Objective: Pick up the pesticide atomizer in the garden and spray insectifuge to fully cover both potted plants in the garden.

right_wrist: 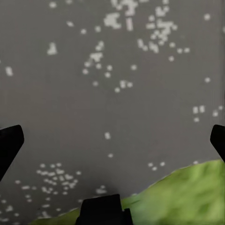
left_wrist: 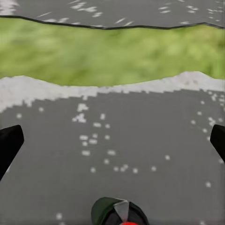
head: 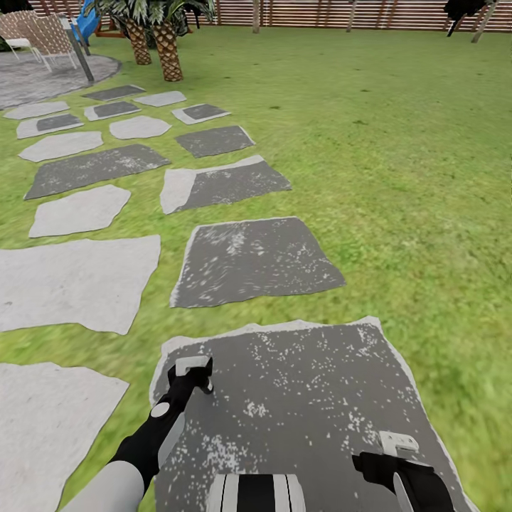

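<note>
Site: the garden (head: 398, 163), a lawn of short, mottled green grass crossed by a path of irregular stone paving slabs (head: 252, 259). The slabs come in two finishes: dark grey with pale speckling and a light rim, and plain light grey, all flat with uneven, roughly cut edges. I stand over the nearest dark slab (head: 299, 398).

Far side, head view: a brown horizontal-slat wooden fence (head: 320, 13) closes the lawn. At upper left stand two palm trunks (head: 160, 43) with scaly brown bark and dark fronds, beside a round grey paved patch (head: 43, 78) carrying a woven-lattice chair (head: 43, 35) and a blue object I cannot identify. A dark shape at the upper right corner is too small to tell.

My left tool (head: 193, 367) hangs low over the dark slab, black arm with a pale grey end block. My right tool (head: 398, 444) sits at lower right over the same slab, near its grass edge.

Left wrist view: my left tool's (left_wrist: 112, 140) two black fingertips stand at opposite picture edges, wide apart, holding nothing; between them lies speckled dark stone, then its pale rim, a band of grass and the edge of the next slab.

Right wrist view: my right tool's (right_wrist: 112, 140) fingertips are likewise spread wide and empty, over speckled dark stone with a wedge of grass at one corner.
</note>
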You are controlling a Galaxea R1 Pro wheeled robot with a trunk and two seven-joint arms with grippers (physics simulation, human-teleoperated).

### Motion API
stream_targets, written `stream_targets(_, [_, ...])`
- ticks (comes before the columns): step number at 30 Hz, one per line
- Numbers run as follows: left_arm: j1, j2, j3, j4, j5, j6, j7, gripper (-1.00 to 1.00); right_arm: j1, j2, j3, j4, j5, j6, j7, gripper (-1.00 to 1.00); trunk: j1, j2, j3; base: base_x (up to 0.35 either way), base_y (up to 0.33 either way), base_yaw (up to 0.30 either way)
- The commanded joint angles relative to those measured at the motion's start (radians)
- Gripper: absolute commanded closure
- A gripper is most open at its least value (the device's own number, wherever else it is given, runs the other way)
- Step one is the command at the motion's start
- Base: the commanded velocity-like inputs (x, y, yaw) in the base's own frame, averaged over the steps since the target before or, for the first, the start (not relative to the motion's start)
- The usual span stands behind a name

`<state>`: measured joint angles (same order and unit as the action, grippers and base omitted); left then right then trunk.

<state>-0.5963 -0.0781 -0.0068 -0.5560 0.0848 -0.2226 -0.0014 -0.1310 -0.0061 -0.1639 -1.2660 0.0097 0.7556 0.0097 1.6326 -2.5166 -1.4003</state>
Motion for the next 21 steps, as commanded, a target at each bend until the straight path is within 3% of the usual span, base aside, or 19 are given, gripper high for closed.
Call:
stream_targets(1, [0.000,0.000,-0.001,0.001,0.009,-0.003,0.000,-1.00,0.000,0.000,0.000,-0.001,0.001,0.004,0.001,-1.00,0.000,0.000,-0.001,0.000,0.000,-0.002])
stream_targets(14, [0.000,0.000,-0.001,0.002,0.009,-0.003,0.000,-1.00,-0.001,0.000,0.000,-0.001,0.001,0.005,0.001,-1.00,0.000,0.000,-0.001,-0.001,0.000,0.000])
stream_targets(21, [0.001,0.000,0.000,0.002,0.009,-0.027,0.000,-1.00,0.000,0.000,-0.001,-0.001,0.001,0.004,0.001,-1.00,0.000,0.000,-0.001,-0.107,0.000,0.000])
